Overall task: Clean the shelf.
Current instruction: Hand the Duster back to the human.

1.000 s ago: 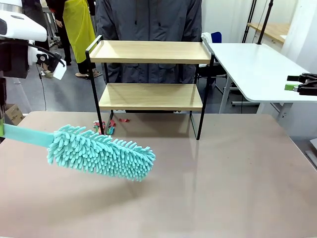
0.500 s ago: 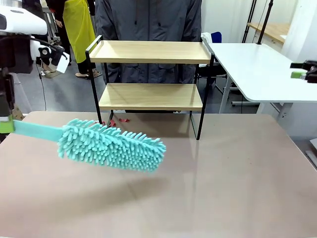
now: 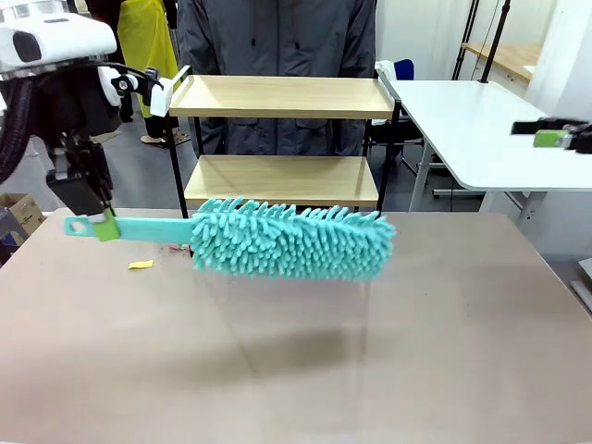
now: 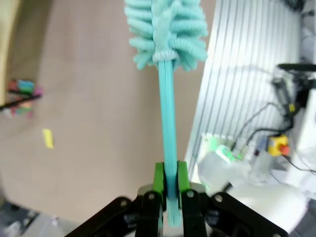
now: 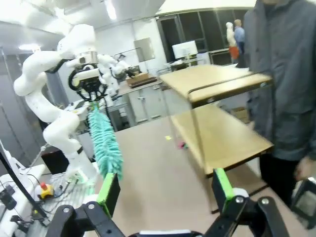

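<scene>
The shelf [image 3: 282, 97], two light wooden boards in a thin black frame, stands at the table's far side, and it is seen from the side in the right wrist view [image 5: 219, 123]. My left gripper [image 3: 104, 225] is shut on the flat handle of a teal fluffy duster [image 3: 291, 239]. The duster is held level above the table, its head in front of the lower board. In the left wrist view the green pads [image 4: 158, 178] clamp the handle and the duster head [image 4: 165, 29] points away. My right gripper [image 3: 555, 137] hovers at the far right, open and holding nothing [image 5: 165, 187].
A person in a dark jacket [image 3: 277, 37] stands right behind the shelf. On the brown table [image 3: 416, 351] lie a yellow scrap [image 3: 141, 265] and small coloured bits [image 4: 22, 94] near the shelf's left leg. A white table [image 3: 472, 120] stands at the right.
My left gripper has moved right, swinging the duster over the table to in front of the lower board. A yellow scrap now shows on the table.
</scene>
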Tool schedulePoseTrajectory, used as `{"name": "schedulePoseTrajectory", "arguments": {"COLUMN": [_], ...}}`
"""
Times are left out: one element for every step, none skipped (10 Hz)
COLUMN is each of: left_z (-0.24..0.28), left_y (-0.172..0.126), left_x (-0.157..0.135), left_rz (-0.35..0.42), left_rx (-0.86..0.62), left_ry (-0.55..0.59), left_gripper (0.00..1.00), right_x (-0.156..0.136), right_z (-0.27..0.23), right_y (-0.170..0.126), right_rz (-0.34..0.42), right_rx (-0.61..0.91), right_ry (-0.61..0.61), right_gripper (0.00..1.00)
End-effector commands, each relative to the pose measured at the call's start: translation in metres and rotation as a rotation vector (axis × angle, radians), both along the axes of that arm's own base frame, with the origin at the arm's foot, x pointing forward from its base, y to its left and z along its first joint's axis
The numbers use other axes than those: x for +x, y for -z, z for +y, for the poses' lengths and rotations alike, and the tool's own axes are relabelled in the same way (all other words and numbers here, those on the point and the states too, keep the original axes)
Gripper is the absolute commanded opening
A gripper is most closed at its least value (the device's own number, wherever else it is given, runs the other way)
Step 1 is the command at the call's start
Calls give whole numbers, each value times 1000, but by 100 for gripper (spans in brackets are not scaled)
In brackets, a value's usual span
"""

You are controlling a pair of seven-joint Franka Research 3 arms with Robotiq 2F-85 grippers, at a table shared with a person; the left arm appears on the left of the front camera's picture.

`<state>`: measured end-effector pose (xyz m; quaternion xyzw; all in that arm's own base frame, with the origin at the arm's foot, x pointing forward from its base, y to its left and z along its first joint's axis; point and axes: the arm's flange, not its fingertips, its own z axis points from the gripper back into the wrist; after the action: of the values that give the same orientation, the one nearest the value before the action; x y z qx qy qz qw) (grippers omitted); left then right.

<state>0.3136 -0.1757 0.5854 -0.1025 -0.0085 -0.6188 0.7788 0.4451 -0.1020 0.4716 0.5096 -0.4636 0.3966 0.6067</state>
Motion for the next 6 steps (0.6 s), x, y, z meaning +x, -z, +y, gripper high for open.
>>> {"name": "schedulePoseTrajectory", "arguments": {"left_z": [3,-2,-6,-9,-11,-10], "left_y": [19,24,29,30,31,23], "left_x": [-1,5,9,14,19,13], "left_rz": [-58,-108,-123,-129,-129,-125], "left_rx": [-139,-189,-227,-250,-260,-183], "left_ry": [72,95,123,133,107,88], "left_gripper": [13,13,13,13,13,13], "right_x": [-19,-22,-24,-16,-24,-24], "right_z": [30,42,46,41,41,41], "right_y": [7,13,18,19,26,26], "right_rz": [75,81,89,113,66,66], "right_rx": [1,25,25,-22,15,15], "right_ry": [9,8,10,22,-29,-29], "right_gripper": [100,100,100,100,100,100]}}
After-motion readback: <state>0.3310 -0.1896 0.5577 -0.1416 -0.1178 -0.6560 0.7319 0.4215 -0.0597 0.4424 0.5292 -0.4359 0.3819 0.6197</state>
